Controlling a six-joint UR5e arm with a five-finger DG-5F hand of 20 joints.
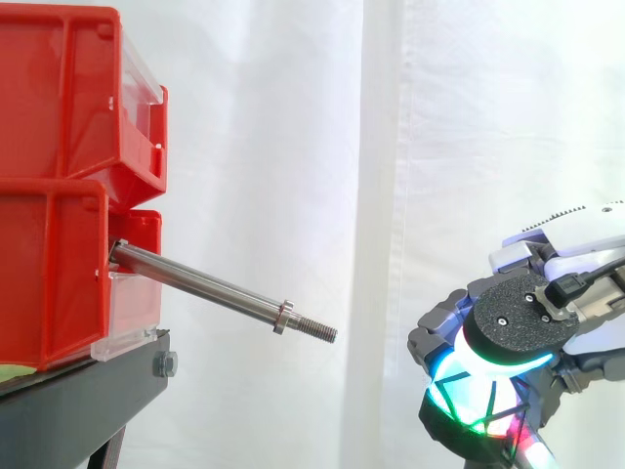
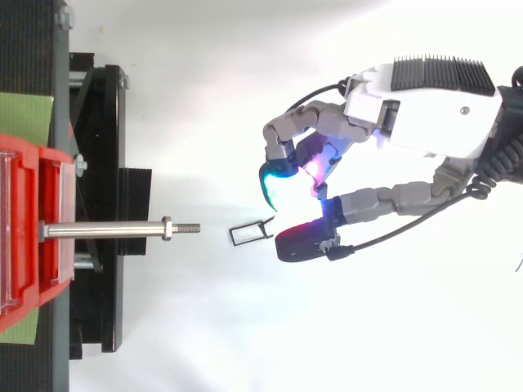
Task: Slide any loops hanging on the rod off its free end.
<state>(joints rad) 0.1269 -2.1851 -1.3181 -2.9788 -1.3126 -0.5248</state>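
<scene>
Held the hand (image 2: 409, 106) in open air, wrist toward the right edge of the top view, fingers (image 2: 306, 126) pointing left. Curled those fingers inward at their tips, pads (image 2: 271, 175) glowing cyan and magenta. Stretched the thumb (image 2: 392, 198) below them, nearly straight, dark pad at its end, blue and red glow beside it. Saw a small black loop (image 2: 249, 233) just left of the thumb pad. Sat low at the right in the side view, back of the hand up, curled fingers turned down and left, green, cyan and red light among them.
</scene>
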